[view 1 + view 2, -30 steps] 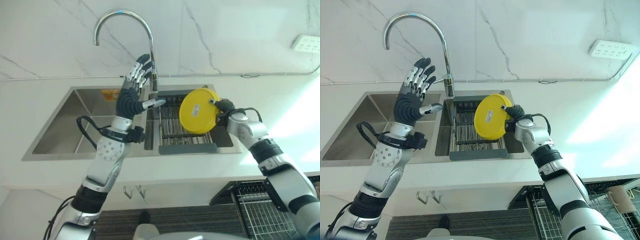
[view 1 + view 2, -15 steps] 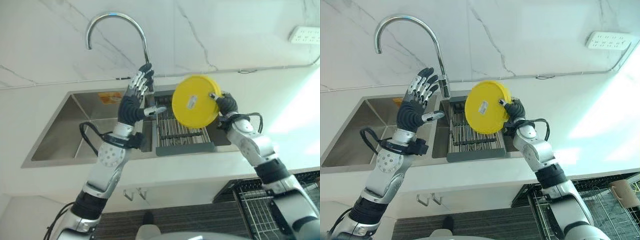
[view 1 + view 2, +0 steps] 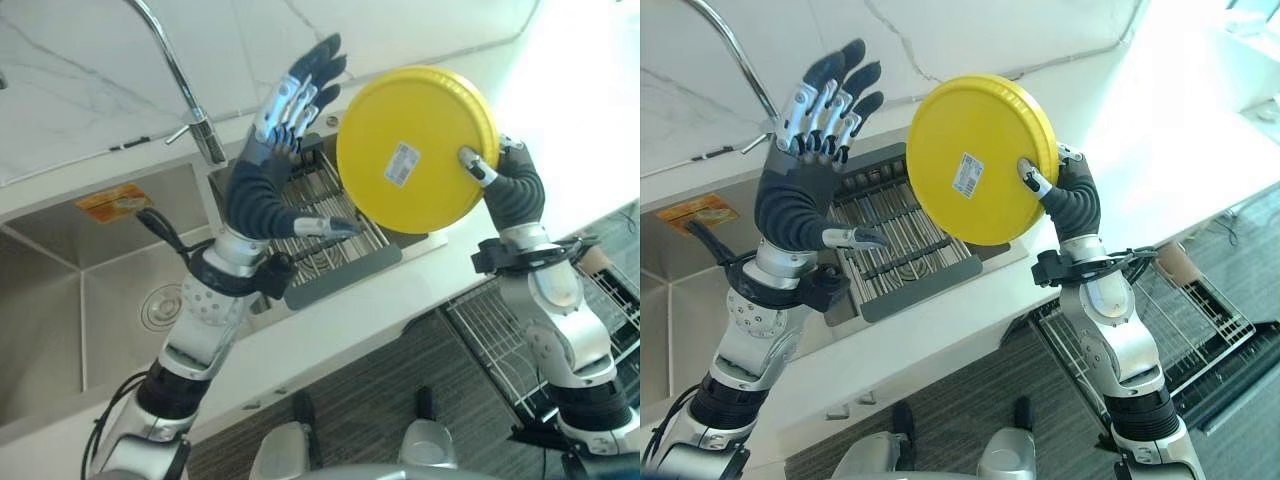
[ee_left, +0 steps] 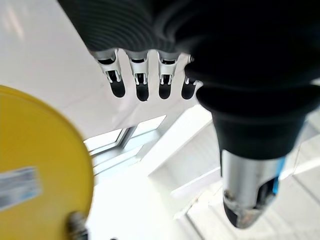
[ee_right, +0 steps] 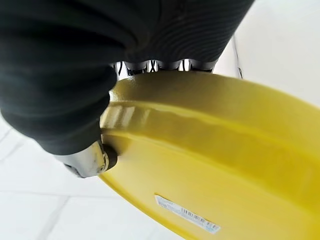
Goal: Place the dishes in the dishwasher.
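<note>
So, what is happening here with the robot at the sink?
The right robot hand holds a yellow plate up in the air, thumb on its underside and fingers behind the rim. The left robot hand is raised beside it, open and holding nothing. Below them are the sink with its drying rack, and a wire dishwasher rack is pulled out at the lower right.

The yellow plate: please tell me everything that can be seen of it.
The yellow plate is round, plain and glossy, plastic by its look, with a raised rim. Its underside, bearing a small white sticker, faces the head camera. It is held up on edge in the air, above the sink rack. The right hand pinches its rim, thumb on the underside. The open left hand is apart from it.
</note>
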You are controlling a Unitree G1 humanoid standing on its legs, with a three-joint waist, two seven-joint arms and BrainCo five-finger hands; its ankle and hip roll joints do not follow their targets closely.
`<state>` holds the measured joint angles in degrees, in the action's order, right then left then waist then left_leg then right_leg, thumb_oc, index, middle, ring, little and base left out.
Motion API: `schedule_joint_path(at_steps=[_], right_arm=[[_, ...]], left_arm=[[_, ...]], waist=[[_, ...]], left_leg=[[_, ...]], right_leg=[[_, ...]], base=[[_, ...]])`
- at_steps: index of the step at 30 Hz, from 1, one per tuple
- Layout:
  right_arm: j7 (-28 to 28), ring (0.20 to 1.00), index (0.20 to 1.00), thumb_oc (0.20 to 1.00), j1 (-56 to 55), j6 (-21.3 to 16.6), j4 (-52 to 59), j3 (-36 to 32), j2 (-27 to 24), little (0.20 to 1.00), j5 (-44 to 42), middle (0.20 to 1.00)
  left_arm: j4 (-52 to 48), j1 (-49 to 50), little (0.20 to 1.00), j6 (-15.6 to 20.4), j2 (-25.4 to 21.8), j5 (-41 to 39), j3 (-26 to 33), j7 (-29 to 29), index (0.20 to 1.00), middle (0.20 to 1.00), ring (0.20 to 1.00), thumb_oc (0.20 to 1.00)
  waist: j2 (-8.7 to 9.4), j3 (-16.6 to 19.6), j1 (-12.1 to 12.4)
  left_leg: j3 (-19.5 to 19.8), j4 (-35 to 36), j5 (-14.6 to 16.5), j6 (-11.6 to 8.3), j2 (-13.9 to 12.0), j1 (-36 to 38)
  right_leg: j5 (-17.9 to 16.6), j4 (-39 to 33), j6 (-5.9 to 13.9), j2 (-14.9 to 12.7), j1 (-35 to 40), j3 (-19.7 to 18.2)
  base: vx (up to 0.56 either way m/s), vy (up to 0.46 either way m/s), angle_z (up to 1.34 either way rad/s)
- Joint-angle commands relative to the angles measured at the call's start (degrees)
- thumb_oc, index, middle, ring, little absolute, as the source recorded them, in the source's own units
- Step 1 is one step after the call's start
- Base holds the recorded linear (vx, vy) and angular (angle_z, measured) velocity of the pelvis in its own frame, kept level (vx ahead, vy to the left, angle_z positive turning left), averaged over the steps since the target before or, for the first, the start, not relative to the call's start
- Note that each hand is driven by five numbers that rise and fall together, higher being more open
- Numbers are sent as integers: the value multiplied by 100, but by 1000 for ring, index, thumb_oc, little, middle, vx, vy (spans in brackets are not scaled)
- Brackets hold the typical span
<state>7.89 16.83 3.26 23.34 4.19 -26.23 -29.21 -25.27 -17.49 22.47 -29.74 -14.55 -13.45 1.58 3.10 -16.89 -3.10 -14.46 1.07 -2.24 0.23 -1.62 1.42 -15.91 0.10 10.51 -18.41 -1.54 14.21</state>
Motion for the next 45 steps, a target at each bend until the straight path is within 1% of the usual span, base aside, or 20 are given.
schedule_joint_path(at_steps=[1,5,9,12,14,18,19,21,24,26,27,29,30,33,35,36,38,41,43,45], right_arm=[[107,200,200,200,307,-848,166,-496,-325,200,-108,200],[83,200,200,200,131,-1116,207,-609,-508,200,-242,200],[5,200,200,200,54,-1203,247,-710,-499,200,-350,200],[44,200,200,200,63,-1192,275,-708,-399,200,-310,200],[278,200,200,200,121,-1287,367,-719,-325,200,-291,200],[352,200,200,200,208,-1338,458,-666,-291,200,-231,200],[387,200,200,200,230,-1368,483,-667,-290,200,-202,200],[411,200,200,200,182,-1420,580,-758,-380,200,-277,200],[302,200,200,200,361,-1316,604,-823,-509,200,-451,200],[222,200,200,200,530,-1143,593,-732,-560,200,-497,200],[264,200,200,200,785,-993,531,-508,-600,200,-437,200],[241,200,200,200,880,-971,481,-427,-676,200,-521,200],[217,200,200,200,873,-999,474,-429,-710,200,-523,200],[99,200,200,200,841,-1158,444,-381,-827,200,-453,200],[226,200,200,200,941,-1129,447,-313,-805,200,-125,200],[362,200,200,200,1088,-1007,412,-235,-763,200,29,200],[437,200,200,200,1154,-932,351,-164,-701,200,160,200],[473,200,200,200,995,-967,383,-191,-623,200,663,200],[525,200,200,200,772,-908,404,-367,-742,200,798,200],[534,200,200,200,631,-947,356,-468,-775,200,766,200]], left_arm=[[-244,-79,1000,296,92,90,98,-18,1000,1000,1000,1000],[-139,-212,1000,329,118,189,-77,21,1000,1000,1000,1000],[-105,-190,1000,343,178,314,-167,-99,1000,1000,1000,1000],[-136,-173,1000,329,166,462,-239,-113,1000,1000,1000,1000],[-131,-348,1000,301,95,666,-432,43,1000,1000,1000,1000],[-94,-614,1000,329,-4,907,-579,264,1000,1000,1000,1000],[-79,-690,1000,344,-23,945,-581,276,1000,1000,1000,1000],[-76,-829,1000,369,-115,906,-530,206,1000,1000,1000,1000],[-137,-811,1000,365,-126,961,-390,192,1000,1000,1000,1000],[-193,-765,1000,274,-103,1099,-348,292,1000,1000,1000,1000],[-222,-684,1000,165,-68,1165,-338,583,1000,1000,1000,1000],[-154,-540,1000,223,38,1207,-237,651,1000,1000,1000,1000],[-135,-502,1000,244,66,1217,-220,675,1000,1000,1000,1000],[-131,-252,1000,432,134,1200,-140,700,1000,1000,1000,1000],[-193,-209,1000,484,207,1161,-117,595,1000,1000,1000,1000],[-221,-228,1000,465,218,1097,-121,528,1000,1000,1000,1000],[-227,-228,1000,469,222,1040,-132,436,1000,1000,1000,1000],[-256,-270,1000,356,219,1109,-207,344,1000,1000,1000,1000],[-263,-256,1000,105,147,926,-284,46,1000,1000,1000,1000],[-215,-229,1000,0,115,828,-319,-191,1000,1000,1000,1000]], waist=[[-359,435,-89],[-355,498,-170],[-323,496,-100],[-242,525,29],[-79,552,201],[-26,538,278],[-18,522,272],[3,482,245],[-26,456,284],[-99,429,259],[-163,390,231],[-177,403,153],[-160,406,123],[-158,457,154],[-173,443,236],[-171,482,218],[-245,556,186],[-264,610,197],[-267,650,196],[-260,647,205]], left_leg=[[299,393,726,-141,63,826],[277,393,556,3,60,671],[207,393,466,30,-45,625],[43,393,397,-28,-219,584],[-251,246,244,-266,-629,416],[-293,95,64,-653,-1223,216],[-223,62,18,-731,-1357,150],[39,-45,-121,-884,-1708,-90],[160,-2,-503,-1143,-2134,-248],[288,167,-812,-1269,-2364,-289],[435,373,-1113,-1316,-2557,-324],[259,298,-1164,-1210,-2443,-360],[121,184,-1029,-1158,-2307,-333],[-205,-684,-477,-1038,-1595,-376],[-382,-1361,-283,-1060,-1333,-693],[-668,-1378,44,-948,-1263,-662],[-906,-977,58,-881,-1211,-425],[-750,-420,148,-803,-979,-114],[-664,51,110,-709,-790,206],[-602,173,114,-647,-715,294]], right_leg=[[1234,399,51,794,-39,56],[1524,1331,-97,910,77,-120],[1547,1790,-116,662,90,-179],[1505,1492,-51,315,423,-77],[1196,589,149,-254,950,142],[929,-145,364,-527,1096,243],[967,-160,393,-501,1076,151],[1403,81,449,-283,978,-122],[1851,290,421,-20,918,79],[1945,378,264,173,806,70],[2061,430,20,446,706,-9],[2103,388,-130,589,693,21],[2041,315,-169,594,705,64],[1725,-360,-339,728,847,305],[1704,-510,-403,768,957,511],[1687,-510,-399,752,921,634],[1619,-510,-322,731,871,748],[1452,-510,-159,637,804,756],[1362,-453,-2,555,830,820],[1455,-226,38,514,828,858]], base=[[-181,169,-28],[-113,73,-10],[-98,-61,-41],[-156,-320,-21],[-333,-728,-59],[-289,-621,-42],[-322,-688,-49],[-300,-636,-38],[-323,-568,0],[-282,-470,-15],[-221,-402,-19],[-233,-400,-1],[-233,-372,21],[-183,-246,17],[-182,-117,28],[-139,27,33],[-56,158,27],[-2,172,24],[83,269,30],[64,193,34]])
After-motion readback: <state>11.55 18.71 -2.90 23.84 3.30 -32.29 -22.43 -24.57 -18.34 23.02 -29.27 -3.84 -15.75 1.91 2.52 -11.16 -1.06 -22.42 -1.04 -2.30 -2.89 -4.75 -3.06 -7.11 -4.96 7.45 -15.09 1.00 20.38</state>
